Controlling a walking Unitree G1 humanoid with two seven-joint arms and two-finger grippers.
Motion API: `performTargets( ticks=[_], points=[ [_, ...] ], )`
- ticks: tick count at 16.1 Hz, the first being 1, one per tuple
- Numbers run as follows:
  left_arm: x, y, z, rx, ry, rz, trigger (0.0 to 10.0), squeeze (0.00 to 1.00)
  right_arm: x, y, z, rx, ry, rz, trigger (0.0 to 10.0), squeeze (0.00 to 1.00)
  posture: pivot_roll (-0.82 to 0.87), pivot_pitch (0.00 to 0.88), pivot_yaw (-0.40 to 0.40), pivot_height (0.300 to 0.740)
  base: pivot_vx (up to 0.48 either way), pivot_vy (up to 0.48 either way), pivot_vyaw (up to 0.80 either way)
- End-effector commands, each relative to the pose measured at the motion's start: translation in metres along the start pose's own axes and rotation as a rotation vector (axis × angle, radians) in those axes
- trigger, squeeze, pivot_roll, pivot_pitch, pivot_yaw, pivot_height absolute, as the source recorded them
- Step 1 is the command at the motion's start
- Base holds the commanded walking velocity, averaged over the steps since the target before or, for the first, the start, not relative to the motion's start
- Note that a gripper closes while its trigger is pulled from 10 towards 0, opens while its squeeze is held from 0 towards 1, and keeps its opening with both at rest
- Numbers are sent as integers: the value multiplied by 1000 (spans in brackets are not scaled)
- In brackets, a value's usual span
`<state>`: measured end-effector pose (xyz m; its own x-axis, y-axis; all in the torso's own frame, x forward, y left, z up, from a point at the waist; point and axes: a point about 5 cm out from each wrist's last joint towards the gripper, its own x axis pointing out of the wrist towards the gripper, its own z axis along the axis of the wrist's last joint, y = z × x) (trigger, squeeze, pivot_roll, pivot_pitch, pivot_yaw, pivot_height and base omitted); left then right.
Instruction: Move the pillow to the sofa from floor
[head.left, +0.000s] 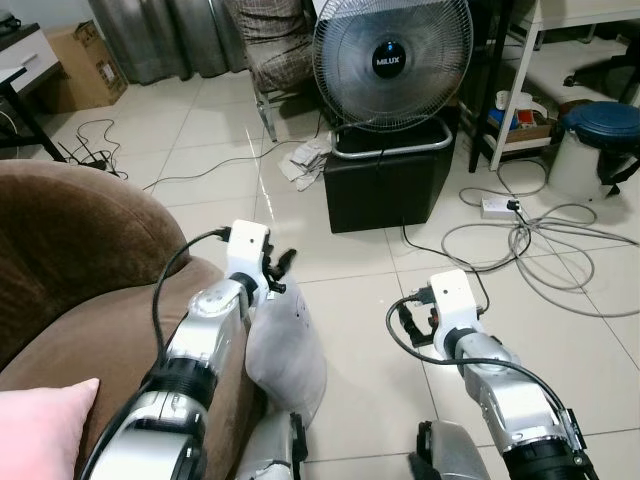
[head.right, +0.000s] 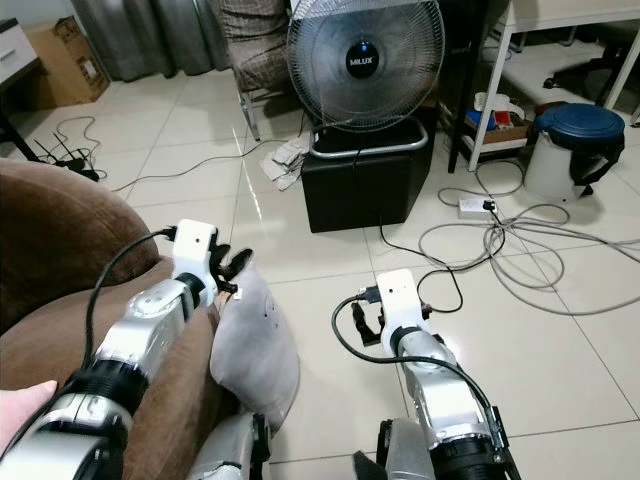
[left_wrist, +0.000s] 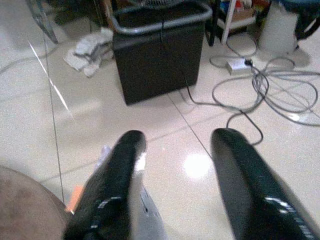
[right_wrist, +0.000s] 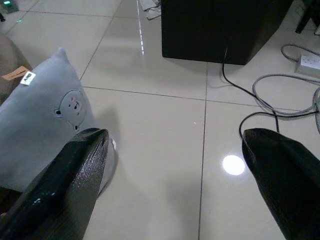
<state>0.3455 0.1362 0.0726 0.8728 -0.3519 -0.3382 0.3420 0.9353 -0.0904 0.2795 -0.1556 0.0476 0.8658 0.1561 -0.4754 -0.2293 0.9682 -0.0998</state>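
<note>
Nearest, the soft grey fabric pillow with a small bear face (right_wrist: 47, 112) is seen standing on edge on the pale tiled floor (head.left: 350, 360), leaned against the front of the brown plush sofa (head.left: 70, 250); it has not yet been lifted onto the seat. The left pincer (head.left: 278, 268) is poised at the pillow's upper corner, its fingers (left_wrist: 112, 192) spread apart, one of them beside the fabric; no grip is seen. The right pincer (right_wrist: 175, 185) is held above bare tile just beside the pillow, its black fingers wide apart and empty.

The pillow is judged light, limp and compressible, not fragile or slippery; it would sag if pinched by one corner, so a deep bite on the top edge or a squeeze between both pincers is judged best.

A pink cushion (head.left: 40, 425) lies on the sofa seat. Further off, a black box-shaped stool (head.left: 390, 185) carries a grey standing fan (head.left: 390, 60), with loose grey cables (head.left: 530, 240) coiled over the floor to the right.
</note>
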Motion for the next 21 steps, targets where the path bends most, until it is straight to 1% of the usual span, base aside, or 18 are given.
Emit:
performTargets(
  ticks=[1,3,4,5,6,8,9,11,12,13,14,15,16,17,18,19,20,21],
  points=[
    [-1,11,-8,-56,58,40,10000,1000,-2,5,2,-21,1,15,10000,0,-30,0,166,621,0,0,0],
    [-1,14,-14,-137,89,73,10000,1000,-6,5,-1,-20,9,16,10000,0,-32,0,169,621,0,0,0],
    [-1,14,-22,-209,127,86,10000,1000,-10,7,-6,-17,23,19,10000,0,-36,0,178,621,0,0,0],
    [-1,14,-25,-235,144,86,10000,1000,-12,7,-8,-16,28,20,10000,0,-37,0,180,621,0,0,0],
    [0,9,-34,-231,194,69,10000,1000,-17,9,-11,-15,42,24,10000,0,-40,0,191,621,0,0,0],
    [1,1,-45,-195,254,48,10000,1000,-22,12,-16,-10,57,25,10000,0,-39,0,198,621,0,0,0],
    [0,-1,-51,-177,279,52,10000,1000,-23,14,-17,-5,63,26,10000,0,-38,0,199,621,0,0,0],
    [-2,0,-55,-191,291,80,10000,1000,-25,18,-17,-3,66,34,10000,0,-24,0,194,621,0,0,0],
    [-3,1,-59,-200,304,93,10000,1000,-24,20,-16,-6,69,44,10000,0,-19,0,190,621,0,0,0],
    [-5,2,-61,-180,312,107,10000,1000,-25,21,-15,-10,72,48,10000,0,-15,0,183,621,0,0,0],
    [-7,7,-64,-148,321,141,10000,1000,-25,22,-12,-11,69,51,10000,0,-5,14,171,621,0,0,0],
    [-10,16,-64,-119,304,202,10000,1000,-26,22,-11,-2,67,52,10000,0,35,62,135,621,0,0,0],
    [-11,20,-62,-109,295,220,10000,1000,-27,22,-11,0,68,53,10000,0,36,68,132,621,0,0,0],
    [-9,22,-54,-95,256,224,10000,714,-31,22,-7,-5,58,62,10000,0,-10,90,130,621,0,0,0],
    [-5,19,-48,-96,231,212,10000,24,-36,17,-3,-13,43,64,10000,0,-58,100,132,621,0,0,0],
    [-3,16,-45,-48,231,202,10000,0,-41,11,1,-38,39,53,10000,0,-108,137,123,621,0,0,0],
    [0,12,-43,-2,236,199,10000,0,-47,6,7,-52,33,49,10000,0,-147,169,122,621,0,0,0],
    [2,9,-41,23,236,205,10000,0,-51,0,8,-62,38,34,10000,0,-163,186,118,621,0,0,0]
  ],
)
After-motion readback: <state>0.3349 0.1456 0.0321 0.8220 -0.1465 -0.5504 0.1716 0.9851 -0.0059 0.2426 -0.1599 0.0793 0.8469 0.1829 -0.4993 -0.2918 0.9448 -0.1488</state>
